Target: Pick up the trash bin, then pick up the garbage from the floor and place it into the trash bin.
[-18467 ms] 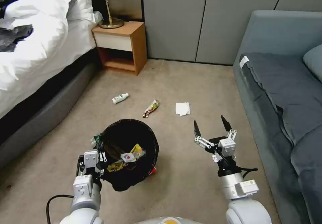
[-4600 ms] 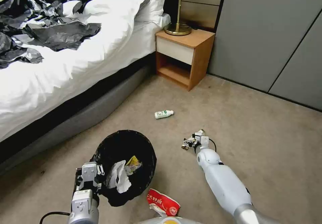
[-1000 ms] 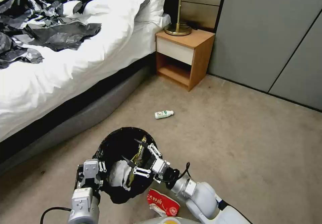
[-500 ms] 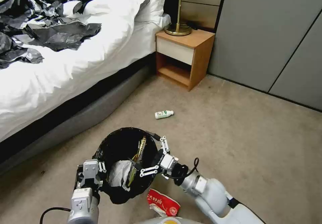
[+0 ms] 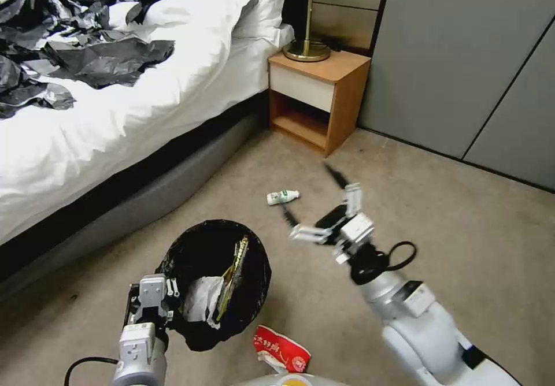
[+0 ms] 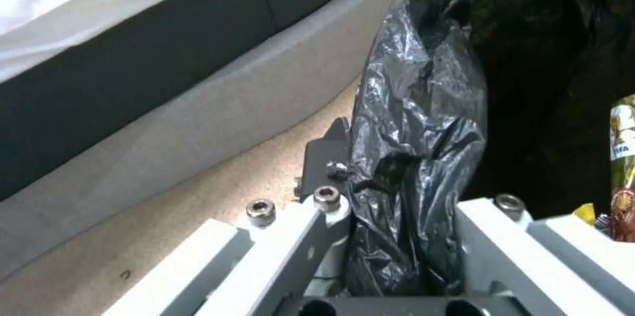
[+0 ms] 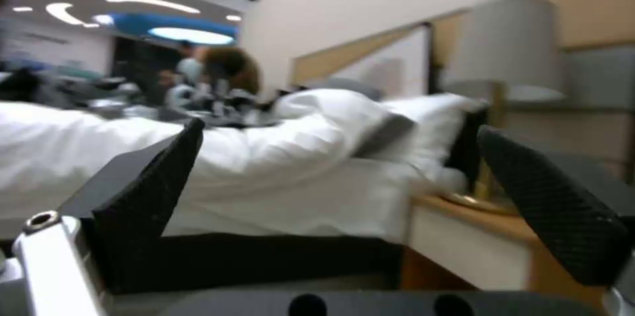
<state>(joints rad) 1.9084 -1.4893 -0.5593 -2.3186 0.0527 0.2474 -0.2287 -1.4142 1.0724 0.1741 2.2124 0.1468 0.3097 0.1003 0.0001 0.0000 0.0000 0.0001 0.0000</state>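
Observation:
The trash bin (image 5: 254,282), lined with a black bag, hangs just above the carpet. My left gripper (image 5: 167,300) is shut on its rim, and the left wrist view shows that gripper (image 6: 404,207) pinching the black liner (image 6: 416,122). A white tissue wad (image 5: 202,300) and a yellow-green wrapper (image 5: 234,267) lie inside the bin. My right gripper (image 5: 309,195) is raised to the right of the bin, open and empty, its fingers (image 7: 165,172) spread wide. On the floor lie a small green-labelled bottle (image 5: 282,196) and a red wrapper (image 5: 281,349).
The bed (image 5: 115,103) with black plastic sheets (image 5: 87,56) on it runs along the left. A wooden nightstand (image 5: 318,100) carrying a brass lamp (image 5: 306,48) stands at the back. Grey wall panels (image 5: 462,62) close the right; open carpet (image 5: 462,247) lies before them.
My right gripper has lifted away from the bin's mouth and swung up to the right, still open. The yellow-green wrapper stays in the bin. The left arm has held still.

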